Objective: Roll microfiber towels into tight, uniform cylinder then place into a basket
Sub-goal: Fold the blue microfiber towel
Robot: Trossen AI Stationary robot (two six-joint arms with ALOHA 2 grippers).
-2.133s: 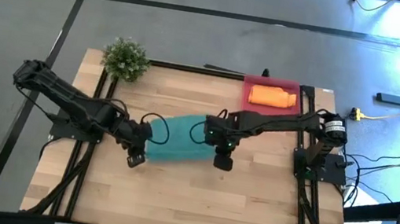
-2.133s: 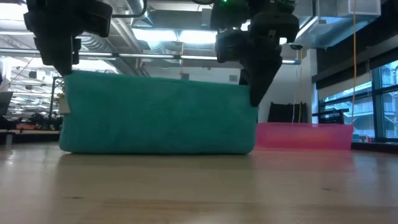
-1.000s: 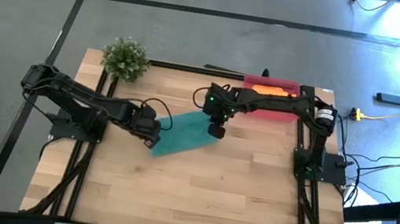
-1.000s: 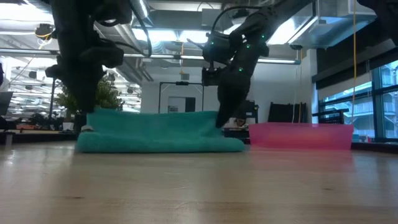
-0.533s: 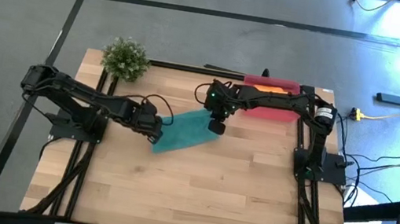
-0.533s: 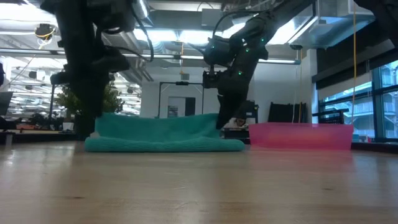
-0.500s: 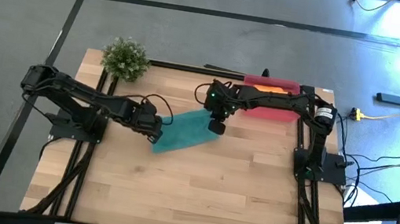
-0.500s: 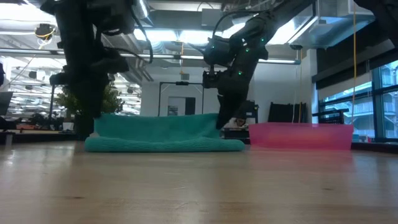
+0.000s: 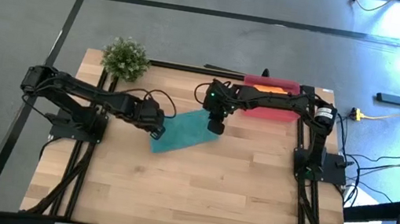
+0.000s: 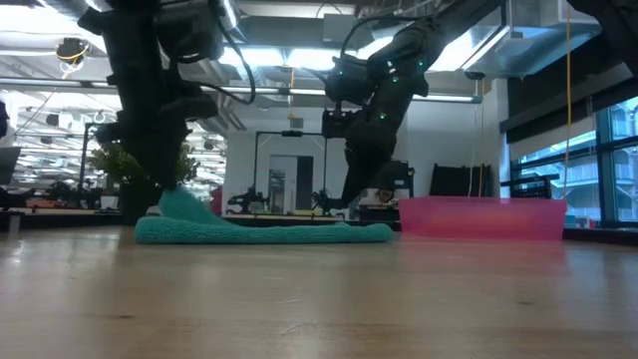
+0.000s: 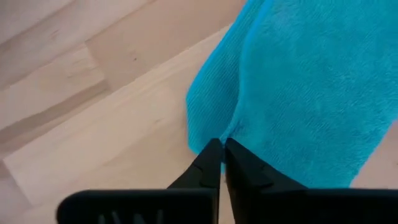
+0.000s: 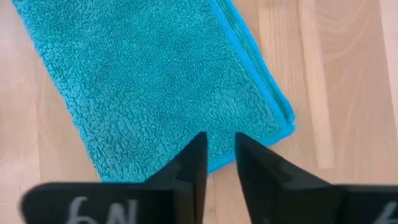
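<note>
While left end effector (image 11: 219,149) pinches teal towel (image 9: 183,132), right end effector (image 12: 219,146) hovers parted.

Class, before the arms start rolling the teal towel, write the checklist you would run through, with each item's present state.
1. Teal towel lies flat, folded, on the table: ok.
2. Right gripper has let go, fingers apart above the towel's edge: ok.
3. Left gripper grips the towel's other end, which is lifted in the low view: ok, fingers closed at its edge.
4. Orange towel already in the basket: ok.
5. Room left in the basket: cannot tell, right arm covers it.
</note>
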